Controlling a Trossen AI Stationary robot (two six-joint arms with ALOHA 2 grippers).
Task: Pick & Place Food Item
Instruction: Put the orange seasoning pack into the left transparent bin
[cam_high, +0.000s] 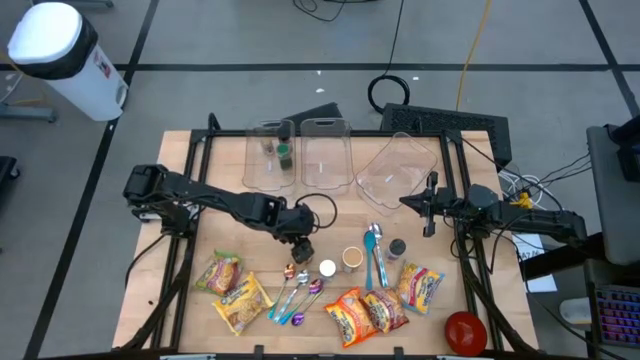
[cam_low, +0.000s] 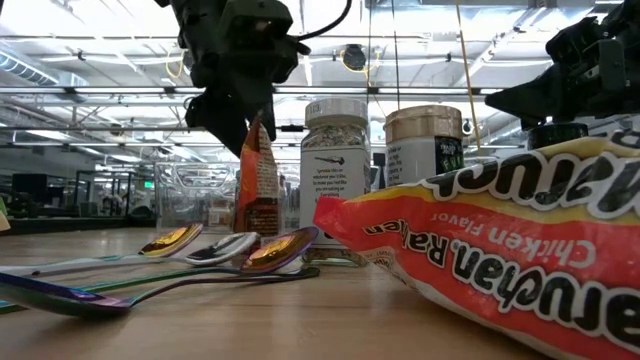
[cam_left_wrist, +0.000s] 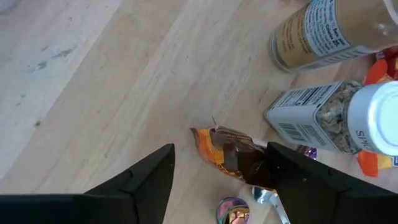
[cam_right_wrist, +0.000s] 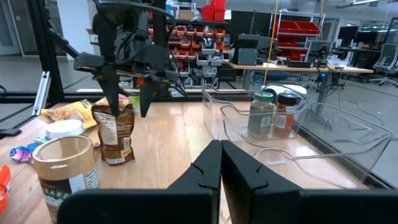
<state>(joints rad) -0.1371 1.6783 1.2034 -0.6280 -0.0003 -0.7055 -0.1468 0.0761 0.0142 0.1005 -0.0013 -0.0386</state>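
The left end effector (cam_high: 300, 243) is positioned near the centre of the tabletop (cam_high: 200, 210), fingers apart, straddling the top of an upright brown snack pouch (cam_right_wrist: 115, 138) that stands on the wood just beside a white-capped spice jar (cam_left_wrist: 336, 118). The right end effector (cam_high: 431, 204) hovers toward the right edge, fingers together, holding nothing.
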